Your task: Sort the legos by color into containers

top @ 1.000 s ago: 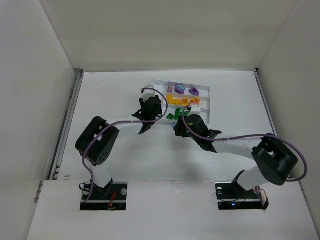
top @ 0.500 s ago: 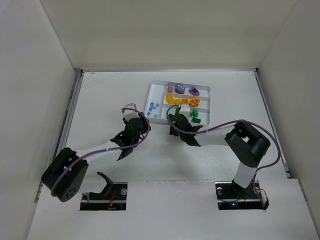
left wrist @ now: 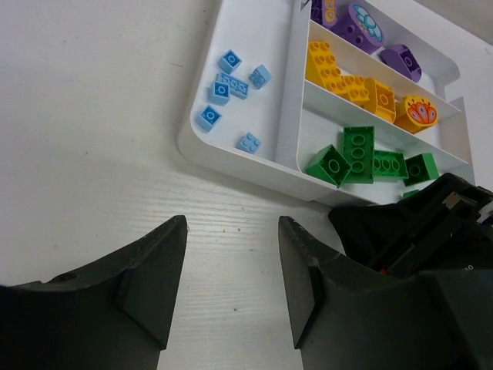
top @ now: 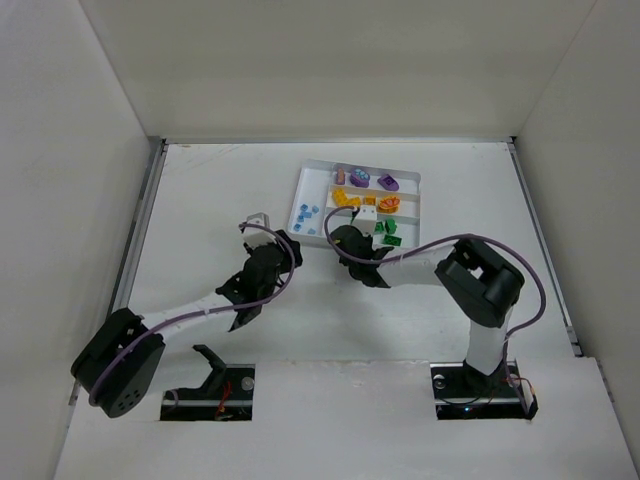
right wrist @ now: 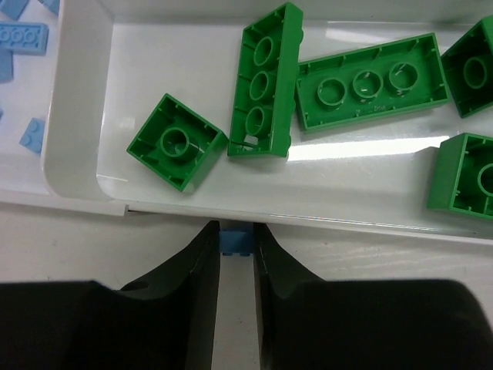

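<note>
My right gripper [right wrist: 236, 230] is shut on one small pale blue lego [right wrist: 236, 242], right against the outside of the white tray's near wall [right wrist: 77, 166]. Past that wall, green legos [right wrist: 266, 81] lie in the nearest narrow container. From above, the right gripper [top: 350, 240] sits at the tray's near edge [top: 318, 242]. My left gripper [left wrist: 231, 254] is open and empty over bare table, short of the tray [left wrist: 254, 166]. It looks onto pale blue legos [left wrist: 231, 85] in the tall section, yellow-orange ones [left wrist: 339, 73], purple ones [left wrist: 362, 23] and green ones [left wrist: 358, 154].
The right arm's black wrist [left wrist: 416, 223] lies just right of my left gripper's line to the tray. White walls enclose the table on three sides. The left arm [top: 200, 305] stretches low across the table from the near left.
The left arm drew back from the tray toward the near left, still open. The right gripper came down at the tray's near edge and closed on the small blue lego.
</note>
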Tool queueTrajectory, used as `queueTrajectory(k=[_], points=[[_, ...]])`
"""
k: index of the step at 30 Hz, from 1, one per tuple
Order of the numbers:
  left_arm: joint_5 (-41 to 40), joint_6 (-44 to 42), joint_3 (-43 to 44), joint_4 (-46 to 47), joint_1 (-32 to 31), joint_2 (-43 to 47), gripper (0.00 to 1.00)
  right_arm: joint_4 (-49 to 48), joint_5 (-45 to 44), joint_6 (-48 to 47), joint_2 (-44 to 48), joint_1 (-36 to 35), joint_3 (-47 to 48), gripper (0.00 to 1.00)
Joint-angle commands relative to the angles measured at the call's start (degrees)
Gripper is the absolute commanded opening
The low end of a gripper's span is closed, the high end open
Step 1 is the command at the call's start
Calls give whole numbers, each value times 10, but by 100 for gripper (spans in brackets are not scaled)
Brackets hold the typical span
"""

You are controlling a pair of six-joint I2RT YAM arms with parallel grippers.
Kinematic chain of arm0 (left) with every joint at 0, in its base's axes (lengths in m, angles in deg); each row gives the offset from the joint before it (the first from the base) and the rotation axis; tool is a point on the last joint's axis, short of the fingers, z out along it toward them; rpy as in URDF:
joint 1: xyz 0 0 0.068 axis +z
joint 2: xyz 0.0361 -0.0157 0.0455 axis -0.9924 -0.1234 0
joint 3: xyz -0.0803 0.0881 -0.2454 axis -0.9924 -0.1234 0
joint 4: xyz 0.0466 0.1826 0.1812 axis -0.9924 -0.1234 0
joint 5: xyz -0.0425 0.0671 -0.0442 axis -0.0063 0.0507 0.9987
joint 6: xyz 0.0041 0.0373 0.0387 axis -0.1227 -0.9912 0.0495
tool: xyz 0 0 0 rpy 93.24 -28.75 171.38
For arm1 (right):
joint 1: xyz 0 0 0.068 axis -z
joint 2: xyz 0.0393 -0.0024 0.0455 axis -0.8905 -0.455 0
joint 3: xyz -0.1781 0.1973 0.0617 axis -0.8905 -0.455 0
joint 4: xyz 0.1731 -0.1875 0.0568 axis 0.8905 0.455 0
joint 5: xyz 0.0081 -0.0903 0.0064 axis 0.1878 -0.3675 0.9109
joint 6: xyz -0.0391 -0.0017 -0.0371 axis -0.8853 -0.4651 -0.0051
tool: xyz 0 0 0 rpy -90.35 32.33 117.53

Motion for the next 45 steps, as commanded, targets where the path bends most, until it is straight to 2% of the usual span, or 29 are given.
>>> queueTrajectory(k=[1, 6, 9, 12, 18, 21, 24, 26, 29, 32, 33, 34, 35, 36, 40, 45], points=[[-6, 8, -16, 31, 11, 35, 49, 25, -17, 9, 7, -13, 9, 22], [-34, 14, -40, 33, 29, 75, 53, 38, -3, 6, 96, -36, -24, 22], [-40, 27, -51, 31, 43, 90, 57, 27, 31, -21, 129, -38, -3, 22], [-42, 37, -60, 33, 56, 100, 63, 14, 66, -49, 116, -34, 46, 22], [-42, 39, -74, 27, 82, 124, 68, -2, 128, -62, 13, 8, 169, 23], [-41, 39, -77, 27, 94, 127, 68, -4, 152, -64, -40, 20, 227, 31], [-37, 38, -78, 26, 97, 132, 69, 12, 161, -64, -51, 33, 255, 48], [-42, 35, -79, 26, 98, 132, 70, 8, 151, -64, -13, 34, 230, 58], [-40, 39, -79, 24, 101, 131, 73, -18, 139, -74, 64, 34, 165, 66], [-44, 33, -79, 23, 98, 137, 89, -44, 116, -88, 171, 33, 59, 72], [-44, 32, -79, 23, 101, 139, 99, -49, 101, -90, 207, 29, 20, 74], [-44, 32, -80, 23, 103, 141, 100, -50, 85, -91, 243, 25, -18, 78], [-43, 31, -80, 21, 105, 145, 100, -49, 67, -89, 278, 22, -55, 97], [-43, 30, -80, 16, 108, 150, 100, -48, 46, -91, 311, 20, -90, 100], [-56, 28, -74, -15, 117, 171, 100, -3, -35, -69, 454, 15, -209, 100], [-43, 55, -56, -83, 138, 182, 100, 104, -45, 29, 590, 20, -279, 100]])
